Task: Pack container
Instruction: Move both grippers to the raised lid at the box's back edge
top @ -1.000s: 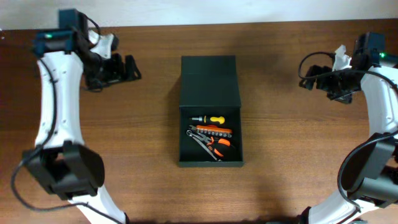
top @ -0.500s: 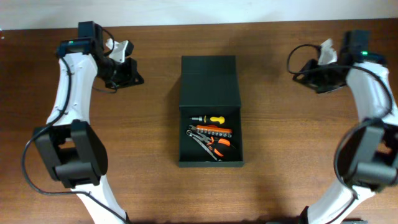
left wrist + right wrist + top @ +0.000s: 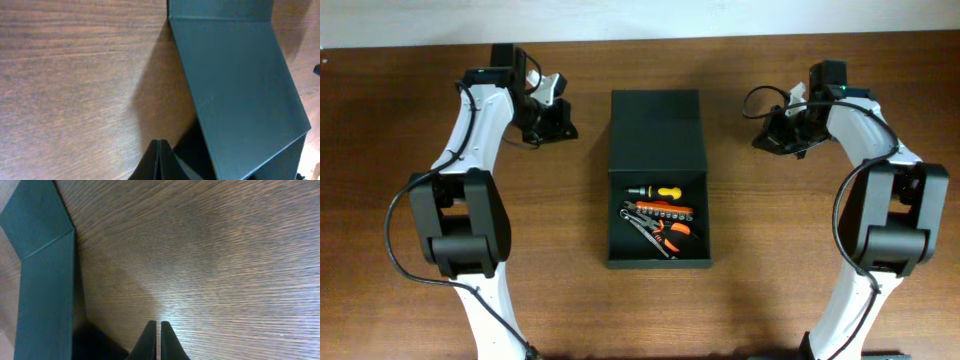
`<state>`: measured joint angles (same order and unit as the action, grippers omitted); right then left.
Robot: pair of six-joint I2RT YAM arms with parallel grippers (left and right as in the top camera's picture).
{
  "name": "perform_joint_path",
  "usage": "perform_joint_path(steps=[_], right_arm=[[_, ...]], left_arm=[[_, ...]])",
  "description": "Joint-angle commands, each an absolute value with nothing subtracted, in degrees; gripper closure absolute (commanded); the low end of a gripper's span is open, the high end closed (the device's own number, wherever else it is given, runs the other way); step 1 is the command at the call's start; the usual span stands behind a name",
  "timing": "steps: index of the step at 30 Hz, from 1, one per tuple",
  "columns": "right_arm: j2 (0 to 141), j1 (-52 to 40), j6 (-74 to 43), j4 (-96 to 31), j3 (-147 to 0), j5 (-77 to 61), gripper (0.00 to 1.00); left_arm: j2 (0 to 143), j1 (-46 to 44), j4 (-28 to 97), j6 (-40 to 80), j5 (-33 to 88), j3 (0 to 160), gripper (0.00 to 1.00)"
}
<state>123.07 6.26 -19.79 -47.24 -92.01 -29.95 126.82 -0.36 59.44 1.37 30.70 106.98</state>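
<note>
The container (image 3: 656, 130) is a matte black box in the middle of the table. Its flap lid lies open toward the far side. Inside the near half lie a yellow-handled screwdriver (image 3: 661, 190), an orange bit strip (image 3: 660, 210) and orange-handled pliers (image 3: 667, 232). My left gripper (image 3: 568, 126) is shut and empty, just left of the lid. In the left wrist view its gripper (image 3: 160, 146) points past the lid (image 3: 240, 95). My right gripper (image 3: 759, 141) is shut and empty, a short way right of the lid. The right wrist view shows it (image 3: 159, 327) over bare wood, the lid (image 3: 45, 285) at left.
The wooden table (image 3: 800, 250) runs to a pale wall edge (image 3: 650, 20) at the back. Both arms' white links (image 3: 465, 150) arch over the table's left and right sides.
Both arms have swung inward from the outer corners toward the container's lid. Both grippers have gone from open to shut, with nothing in them.
</note>
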Motion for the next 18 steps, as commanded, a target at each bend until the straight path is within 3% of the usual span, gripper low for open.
perform_joint_path(steps=[1, 18], right_arm=[[122.87, 4.03, -20.82, -47.05, -92.14, -30.85, 0.96], [123.33, -0.34, -20.88, -46.17, -92.14, -30.87, 0.96]], left_arm=[[127.35, -0.23, 58.76, 1.74, 32.71, 106.72, 0.98], [133.38, -0.78, 59.09, 2.20, 37.80, 106.67, 0.98]])
